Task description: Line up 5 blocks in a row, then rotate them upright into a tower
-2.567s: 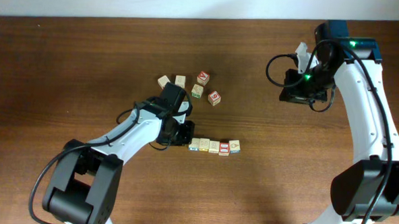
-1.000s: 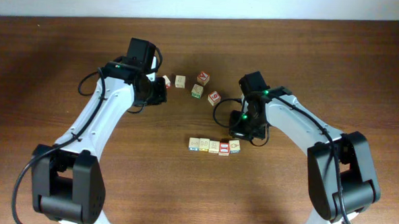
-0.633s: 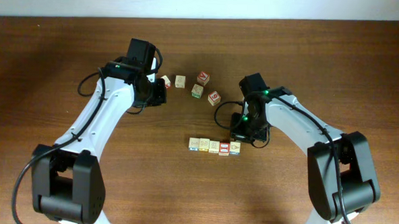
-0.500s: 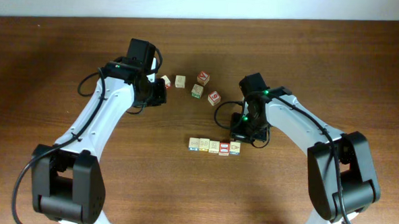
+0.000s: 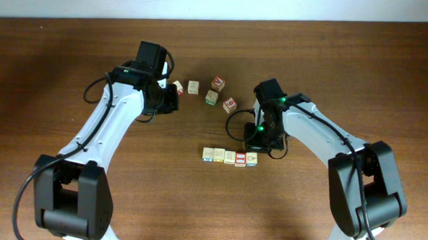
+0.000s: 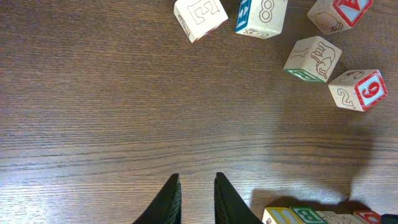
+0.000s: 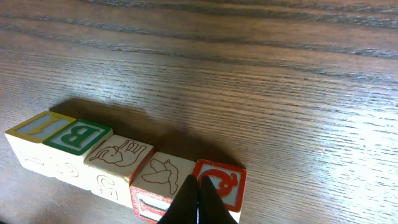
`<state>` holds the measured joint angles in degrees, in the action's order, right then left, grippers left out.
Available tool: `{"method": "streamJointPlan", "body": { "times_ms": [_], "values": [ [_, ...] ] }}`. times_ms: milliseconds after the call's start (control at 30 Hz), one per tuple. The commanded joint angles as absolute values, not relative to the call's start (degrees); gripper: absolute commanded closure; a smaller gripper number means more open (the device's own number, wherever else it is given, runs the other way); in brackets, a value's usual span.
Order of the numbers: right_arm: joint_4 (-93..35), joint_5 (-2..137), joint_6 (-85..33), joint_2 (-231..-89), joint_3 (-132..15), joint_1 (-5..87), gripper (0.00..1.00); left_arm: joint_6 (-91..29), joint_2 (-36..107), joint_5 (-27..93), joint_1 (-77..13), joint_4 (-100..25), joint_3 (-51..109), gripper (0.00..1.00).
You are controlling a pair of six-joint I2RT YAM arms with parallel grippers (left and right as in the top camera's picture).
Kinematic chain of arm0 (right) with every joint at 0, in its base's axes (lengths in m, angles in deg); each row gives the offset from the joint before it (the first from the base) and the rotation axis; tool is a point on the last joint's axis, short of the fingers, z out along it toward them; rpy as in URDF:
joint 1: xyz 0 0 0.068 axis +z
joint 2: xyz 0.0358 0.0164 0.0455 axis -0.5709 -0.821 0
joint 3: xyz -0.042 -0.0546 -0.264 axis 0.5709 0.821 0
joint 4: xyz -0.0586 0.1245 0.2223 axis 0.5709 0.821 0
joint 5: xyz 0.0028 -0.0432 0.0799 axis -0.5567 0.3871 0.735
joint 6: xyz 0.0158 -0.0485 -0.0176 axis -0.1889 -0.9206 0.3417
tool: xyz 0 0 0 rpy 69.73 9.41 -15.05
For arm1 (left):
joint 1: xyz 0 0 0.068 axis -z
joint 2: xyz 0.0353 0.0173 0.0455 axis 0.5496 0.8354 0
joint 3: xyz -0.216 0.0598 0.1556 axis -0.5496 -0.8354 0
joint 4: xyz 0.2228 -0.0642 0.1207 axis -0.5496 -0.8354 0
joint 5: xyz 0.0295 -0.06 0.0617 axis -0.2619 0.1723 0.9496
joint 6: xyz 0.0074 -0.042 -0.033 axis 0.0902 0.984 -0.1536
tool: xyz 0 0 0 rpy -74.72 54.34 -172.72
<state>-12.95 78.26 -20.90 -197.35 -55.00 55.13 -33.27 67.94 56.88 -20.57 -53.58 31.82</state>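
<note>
Right end effector [image 7: 198, 198]: pinched fully together into one dark tip, clamping nothing; poised over the seam between the red-framed block [image 7: 163, 174] and the blue-edged block [image 7: 221, 182]; contact with either impossible to tell.
Right arm [image 5: 322, 130]: reaching in from 4 o'clock, wrist just at 12 o'clock of the row's right end.
Blocks [image 5: 230, 157]: five in one straight row on the bench [image 5: 332, 60], side against side, all flat.
Row order in the right wrist view, 9 to 3 o'clock: yellow-edged block [image 7: 40, 126], green B block [image 7: 81, 137], elephant block [image 7: 118, 155], then the red-framed and blue-edged ones.
Row position: at 6 o'clock of the loose cubes [image 5: 211, 97], well apart from them.
Left end effector [image 6: 194, 200]: only a narrow slit between the two dark fingers [image 6: 166, 200], nothing in it, bare wood beyond.
Left end effector, placing: at 9 o'clock of the loose group, near its leftmost cube in the overhead view; clear of every cube in its own wrist view.
Left arm [image 5: 112, 123]: stretching up from 7 o'clock.
Loose cubes, left wrist view: pale cube [image 6: 200, 17] and blue-sided 8 cube [image 6: 261, 14] just beside each other at 12 o'clock; red-printed cube [image 6: 339, 12], green-sided elephant cube [image 6: 313, 58] and red 6 cube [image 6: 357, 89] towards 2 o'clock.
</note>
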Motion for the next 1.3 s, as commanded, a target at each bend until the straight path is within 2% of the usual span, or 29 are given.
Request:
{"method": "streamJointPlan", "body": {
  "times_ms": [0,200,467,700,867,1267],
  "values": [
    [-12.93,78.76,-21.45,-196.70,-55.43,54.98,0.96,-33.92,68.03,57.49,-20.72,-53.65,32.63,0.83],
    [-10.07,77.91,-20.01,-188.11,-55.57,51.96,0.96,-33.92,68.03,57.49,-20.72,-53.60,32.63,0.83],
    [-2.55,78.41,-18.65,-187.15,-53.97,55.68,0.96,-33.92,68.03,57.49,-20.72,-53.32,32.63,0.82],
    [-4.32,75.53,-11.94,-187.21,-52.72,63.37,0.96,-33.92,68.03,57.47,-20.72,-53.32,32.63,0.82],
    [-6.09,75.98,-10.92,-189.84,-52.18,63.76,0.96,-33.90,68.03,57.47,-20.72,-53.21,32.63,0.81],
    [-8.86,76.95,-11.16,-195.69,-52.18,64.75,0.96,-33.90,68.03,57.43,-20.72,-53.25,32.63,0.72]
  ]
}}
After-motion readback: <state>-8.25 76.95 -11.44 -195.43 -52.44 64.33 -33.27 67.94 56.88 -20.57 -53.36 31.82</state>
